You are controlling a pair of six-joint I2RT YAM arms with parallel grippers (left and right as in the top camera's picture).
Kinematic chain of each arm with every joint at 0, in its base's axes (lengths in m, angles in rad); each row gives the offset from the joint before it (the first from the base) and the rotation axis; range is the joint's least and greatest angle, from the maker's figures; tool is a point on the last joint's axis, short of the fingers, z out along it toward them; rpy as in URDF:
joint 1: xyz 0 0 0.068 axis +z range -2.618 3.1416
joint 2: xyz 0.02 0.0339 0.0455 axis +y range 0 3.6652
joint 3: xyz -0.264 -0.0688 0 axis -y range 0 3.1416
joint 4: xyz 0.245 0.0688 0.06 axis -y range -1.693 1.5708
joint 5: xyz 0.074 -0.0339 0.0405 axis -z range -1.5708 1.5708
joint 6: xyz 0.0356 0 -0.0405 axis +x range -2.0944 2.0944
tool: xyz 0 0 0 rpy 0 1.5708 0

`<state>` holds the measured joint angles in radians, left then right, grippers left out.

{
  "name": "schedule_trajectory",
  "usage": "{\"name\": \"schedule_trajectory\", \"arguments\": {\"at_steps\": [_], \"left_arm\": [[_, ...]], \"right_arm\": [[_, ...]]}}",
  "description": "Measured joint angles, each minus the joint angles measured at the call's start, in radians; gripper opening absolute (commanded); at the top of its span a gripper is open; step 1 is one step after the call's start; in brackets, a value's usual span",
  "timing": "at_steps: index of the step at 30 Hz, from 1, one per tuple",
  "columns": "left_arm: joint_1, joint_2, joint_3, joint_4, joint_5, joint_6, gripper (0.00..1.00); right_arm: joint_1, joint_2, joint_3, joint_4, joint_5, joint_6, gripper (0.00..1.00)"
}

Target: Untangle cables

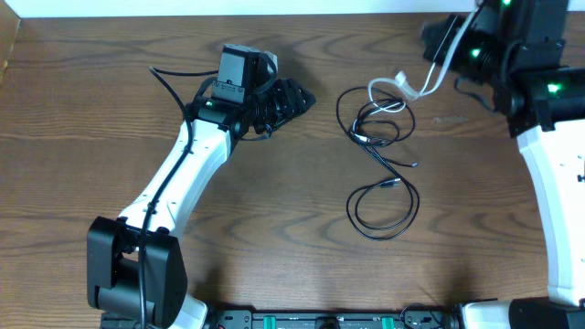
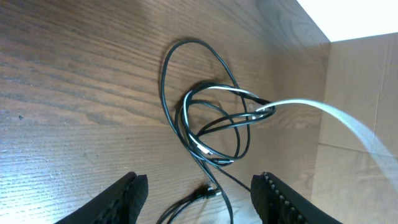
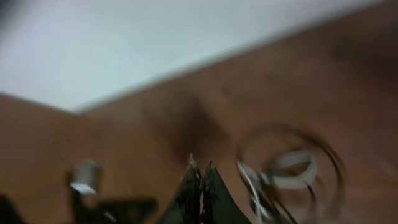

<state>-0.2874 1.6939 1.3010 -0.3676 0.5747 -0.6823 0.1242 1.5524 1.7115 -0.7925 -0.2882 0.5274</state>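
Note:
The cables lie tangled right of centre on the wooden table (image 1: 274, 228). Black cables (image 1: 375, 123) form a knot of loops, and one longer black loop (image 1: 384, 206) trails toward the front. A white cable (image 1: 407, 87) rises out of the knot to my right gripper (image 1: 437, 41), which is shut beside it at the back right. In the blurred right wrist view the shut gripper (image 3: 201, 167) has the white cable (image 3: 292, 171) just to its right. My left gripper (image 1: 297, 96) is open, left of the knot and apart from it. In the left wrist view, the left gripper (image 2: 199, 183) frames a black plug end (image 2: 208, 191), with the knot (image 2: 205, 118) beyond it.
A pale wall (image 1: 228, 7) runs along the table's back edge. Cardboard (image 2: 354, 93) stands at the right in the left wrist view. The left arm (image 1: 174, 183) crosses the front left of the table and the right arm (image 1: 558, 183) runs along the right side.

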Motion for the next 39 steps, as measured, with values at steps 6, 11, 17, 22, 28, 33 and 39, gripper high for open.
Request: {"name": "schedule_trajectory", "arguments": {"at_steps": [6,11,17,22,28,33,39], "left_arm": [[0.000,0.000,0.000,-0.003,0.000,0.000,0.59],[0.000,0.000,0.000,-0.017,-0.010,0.000,0.59],[0.000,0.000,0.000,-0.026,-0.033,0.000,0.59],[0.000,0.000,0.000,-0.032,-0.035,0.000,0.59],[-0.001,0.000,0.000,-0.036,-0.035,0.002,0.59],[-0.001,0.000,0.000,-0.037,-0.035,0.002,0.59],[-0.001,0.000,0.000,-0.040,-0.035,0.003,0.59]], "right_arm": [[0.026,0.019,0.000,-0.136,0.012,-0.112,0.05],[0.026,0.019,0.000,-0.157,0.011,-0.153,0.70],[0.069,0.021,0.000,-0.178,0.056,-0.243,0.99],[0.091,0.065,0.000,-0.233,0.243,-0.255,0.99],[0.072,0.195,0.000,-0.260,0.293,-0.244,0.99],[0.072,0.279,0.000,-0.259,0.238,-0.247,0.99],[0.072,0.335,-0.002,-0.178,0.214,-0.248,0.98]]}}
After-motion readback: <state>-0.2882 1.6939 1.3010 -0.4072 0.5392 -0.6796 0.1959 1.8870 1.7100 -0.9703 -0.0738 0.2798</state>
